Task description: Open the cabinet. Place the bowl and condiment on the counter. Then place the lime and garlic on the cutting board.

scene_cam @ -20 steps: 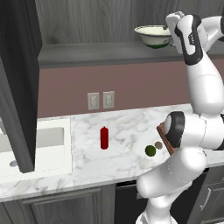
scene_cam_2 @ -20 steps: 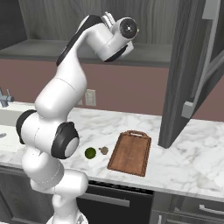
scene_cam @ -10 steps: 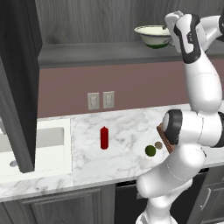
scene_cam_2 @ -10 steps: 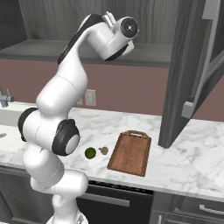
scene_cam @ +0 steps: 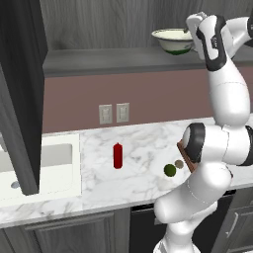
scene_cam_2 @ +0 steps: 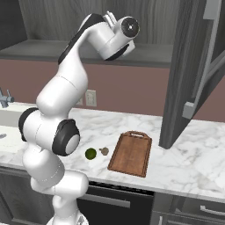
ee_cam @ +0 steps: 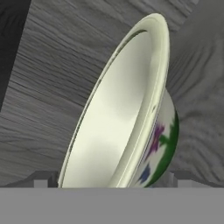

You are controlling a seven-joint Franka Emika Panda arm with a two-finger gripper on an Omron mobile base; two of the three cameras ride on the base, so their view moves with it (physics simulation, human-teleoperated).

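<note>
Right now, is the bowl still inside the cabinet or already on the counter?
Inside the cabinet: the bowl stands on its shelf, above the counter, the open gripper around its rim.

A glossy white robot arm (scene_cam_2: pixel 61 101) built of rounded, bulbous segments. Dark grey to black bands ring its joints, with a round dark disc near the wrist.

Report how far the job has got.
Done: cabinet doors hang open, and the red bottle stands on the counter. In hand: the open tool straddles the bowl on the shelf. Left: bowl down, then lime and garlic onto the cutting board.
</note>
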